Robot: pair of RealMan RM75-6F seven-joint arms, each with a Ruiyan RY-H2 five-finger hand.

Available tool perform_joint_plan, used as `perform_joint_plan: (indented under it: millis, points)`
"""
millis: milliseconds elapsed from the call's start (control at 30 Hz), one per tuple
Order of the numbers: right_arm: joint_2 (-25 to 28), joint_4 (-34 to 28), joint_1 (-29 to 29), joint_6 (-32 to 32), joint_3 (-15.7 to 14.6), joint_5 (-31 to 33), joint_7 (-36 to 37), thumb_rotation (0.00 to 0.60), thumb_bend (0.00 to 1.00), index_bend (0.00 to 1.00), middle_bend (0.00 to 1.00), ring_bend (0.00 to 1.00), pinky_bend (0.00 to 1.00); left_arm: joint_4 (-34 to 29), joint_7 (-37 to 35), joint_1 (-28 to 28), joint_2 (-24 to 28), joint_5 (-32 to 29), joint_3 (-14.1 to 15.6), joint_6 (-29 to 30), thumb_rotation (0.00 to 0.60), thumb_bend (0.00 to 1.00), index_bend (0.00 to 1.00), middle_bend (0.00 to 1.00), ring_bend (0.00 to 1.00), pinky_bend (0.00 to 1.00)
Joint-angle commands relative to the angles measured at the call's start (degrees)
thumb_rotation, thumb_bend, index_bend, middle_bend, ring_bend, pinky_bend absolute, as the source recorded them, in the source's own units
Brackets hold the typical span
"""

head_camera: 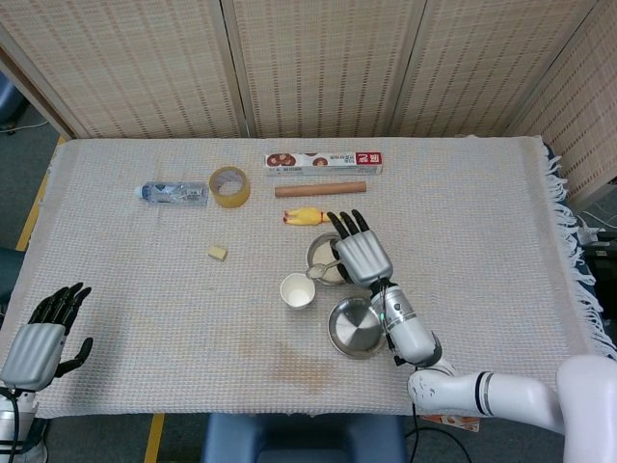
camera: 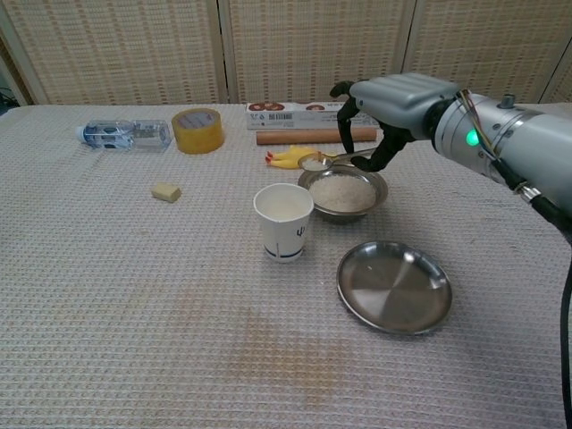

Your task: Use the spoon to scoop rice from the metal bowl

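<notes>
The metal bowl [camera: 344,194] of white rice stands mid-table; in the head view my right hand [head_camera: 358,255] covers most of the bowl [head_camera: 314,255]. My right hand [camera: 393,100] holds the spoon [camera: 315,163] by its handle. The spoon's head carries a little rice and hangs just above the bowl's far left rim, clear of the rice. My left hand [head_camera: 40,339] hovers above the table's near left corner, fingers apart, holding nothing.
A paper cup [camera: 284,221] stands left of the bowl and a shallow metal plate [camera: 393,286] lies in front of it. Behind are a yellow toy chicken [camera: 290,158], a wooden roller [camera: 308,137], a long box [camera: 313,109], a tape roll [camera: 197,130], a bottle [camera: 125,134] and a small cube [camera: 166,191].
</notes>
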Motion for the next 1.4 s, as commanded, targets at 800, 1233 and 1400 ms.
perform_joint_plan:
  millis: [800,1233,1400]
  points:
    - [-7.31,2.87,11.74,7.76,-8.51,-2.4,-36.12,0.6,0.34,0.68,0.03,0.0,0.0,0.19,-1.49,0.49,0.64,1.52,0.51,1.04,0.6,0.42,0.0,0.0,0.0,0.12]
    - [-5.9,1.29,14.89,8.77,-14.27,-9.71,-53.82,0.6,0.34,0.67,0.03,0.0,0.0,0.17,-1.62,0.25,0.62,1.83,0.78,0.41,0.6,0.42,0.0,0.0,0.0,0.12]
    - [-5.63,-0.01,15.39,8.96,-15.04,-9.72,-59.26,0.6,0.35,0.67,0.03,0.0,0.0,0.05,-1.97,0.42,0.81,2.02,0.81,0.82,0.6,0.42,0.0,0.0,0.0,0.12]
